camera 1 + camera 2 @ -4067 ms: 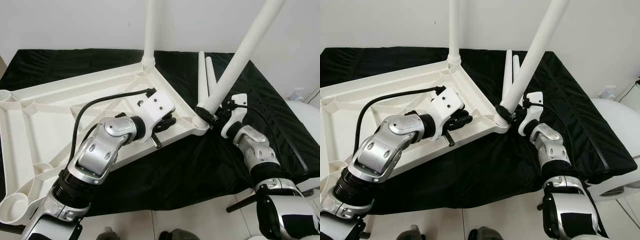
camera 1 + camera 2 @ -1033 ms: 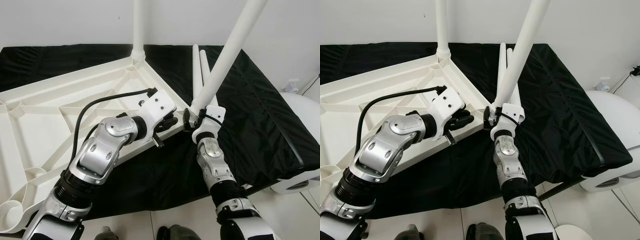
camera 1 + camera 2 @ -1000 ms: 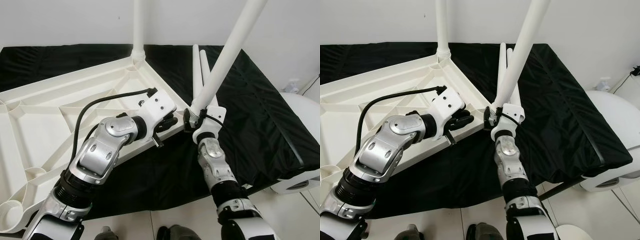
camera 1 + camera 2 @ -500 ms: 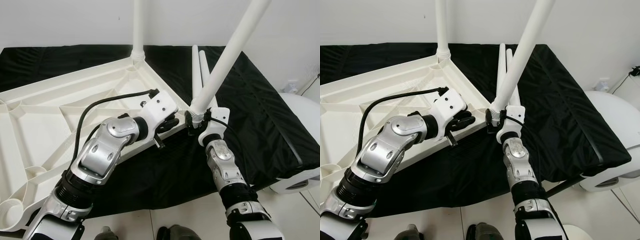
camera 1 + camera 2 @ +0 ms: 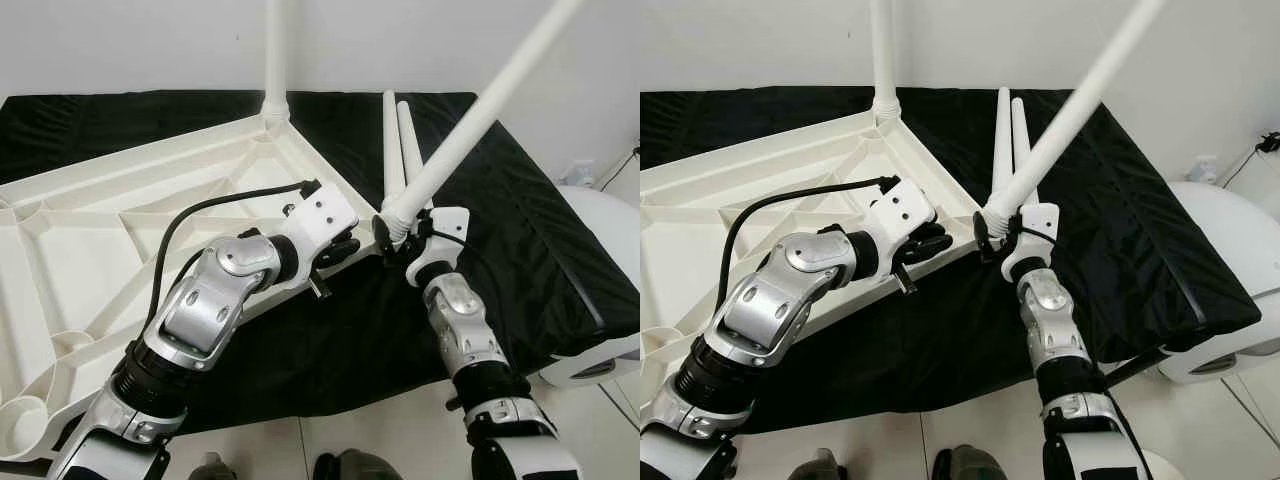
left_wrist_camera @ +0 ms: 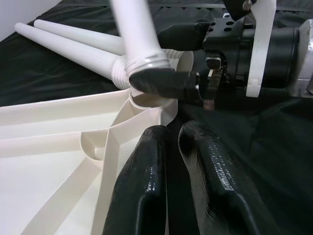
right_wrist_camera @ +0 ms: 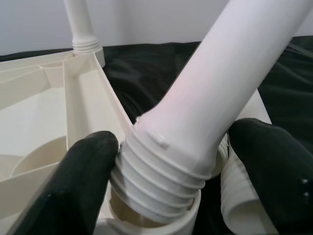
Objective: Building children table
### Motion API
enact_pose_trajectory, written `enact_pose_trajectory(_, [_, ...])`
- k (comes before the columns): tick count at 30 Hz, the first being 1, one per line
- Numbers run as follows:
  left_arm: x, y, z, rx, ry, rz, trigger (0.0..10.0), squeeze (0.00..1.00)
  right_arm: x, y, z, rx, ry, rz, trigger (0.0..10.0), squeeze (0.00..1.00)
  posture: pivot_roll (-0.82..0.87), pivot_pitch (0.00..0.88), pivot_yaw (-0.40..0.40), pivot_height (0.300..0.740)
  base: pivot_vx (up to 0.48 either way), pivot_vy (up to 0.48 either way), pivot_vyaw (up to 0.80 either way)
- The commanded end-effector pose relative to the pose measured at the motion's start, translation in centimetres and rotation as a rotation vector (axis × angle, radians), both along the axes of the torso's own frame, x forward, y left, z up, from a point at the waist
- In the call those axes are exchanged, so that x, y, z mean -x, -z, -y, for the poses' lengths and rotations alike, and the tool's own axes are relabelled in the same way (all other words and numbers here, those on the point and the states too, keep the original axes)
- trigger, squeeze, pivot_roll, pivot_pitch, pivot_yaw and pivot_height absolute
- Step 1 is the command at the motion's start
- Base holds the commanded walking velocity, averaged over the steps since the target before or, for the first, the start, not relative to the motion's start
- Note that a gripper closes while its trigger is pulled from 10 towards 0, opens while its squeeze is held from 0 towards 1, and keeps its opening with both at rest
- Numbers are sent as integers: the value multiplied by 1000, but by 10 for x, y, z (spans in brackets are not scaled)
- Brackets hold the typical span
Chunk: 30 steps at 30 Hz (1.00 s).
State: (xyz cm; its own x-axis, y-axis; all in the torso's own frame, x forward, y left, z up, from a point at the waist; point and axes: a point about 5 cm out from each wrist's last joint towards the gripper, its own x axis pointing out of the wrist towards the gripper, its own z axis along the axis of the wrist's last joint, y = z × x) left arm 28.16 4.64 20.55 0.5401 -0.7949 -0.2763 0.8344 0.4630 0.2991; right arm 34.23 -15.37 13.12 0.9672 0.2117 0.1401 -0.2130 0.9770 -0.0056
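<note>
At tabletop (image 5: 90, 230) corner, right claw (image 7: 171, 181) grips tilted leg (image 5: 470, 125).

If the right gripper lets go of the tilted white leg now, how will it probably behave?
The leg would probably topple: it leans steeply and its threads sit crooked in the socket. Being round and smooth, it may roll over the black cloth.

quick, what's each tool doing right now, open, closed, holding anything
Left tool: nearly shut and empty, above the near edge of the upturned tabletop.
Right tool: shut on the threaded end of the tilted table leg at the corner socket.
</note>
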Motion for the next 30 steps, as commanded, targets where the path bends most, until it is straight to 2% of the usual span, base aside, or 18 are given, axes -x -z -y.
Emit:
enact_pose_trajectory(1, [-1, 2, 1, -6, -22, 9, 10000, 0, -2, -5, 4, 1, -10, 27, 0, 0, 16, 33, -73, 740, 0, 0, 0])
enact_pose_trajectory(4, [-1, 1, 1, -1, -24, 12, 10000, 0, -8, -13, 10, -16, -27, 45, 0, 0, 19, 31, -75, 740, 0, 0, 0])
enact_pose_trajectory(15, [0, 1, -1, -2, -30, 13, 10000, 0, -14, -15, 22, -5, 7, 35, 0, 0, 25, 30, -75, 740, 0, 0, 0])
enact_pose_trajectory(16, [0, 1, -1, -2, -29, 13, 10000, 0, -14, -15, 23, -4, 7, 33, 4784, 0, 25, 30, -75, 740, 0, 0, 0])
enact_pose_trajectory(17, [0, 1, -1, -2, -29, 13, 10000, 0, -14, -14, 23, -4, 7, 31, 10000, 0, 25, 29, -75, 740, 0, 0, 0])
enact_pose_trajectory(30, [1, 6, -1, -14, -24, 1, 10000, 0, -12, -12, 24, -9, 18, 45, 10000, 0, 20, 34, -69, 740, 0, 0, 0])
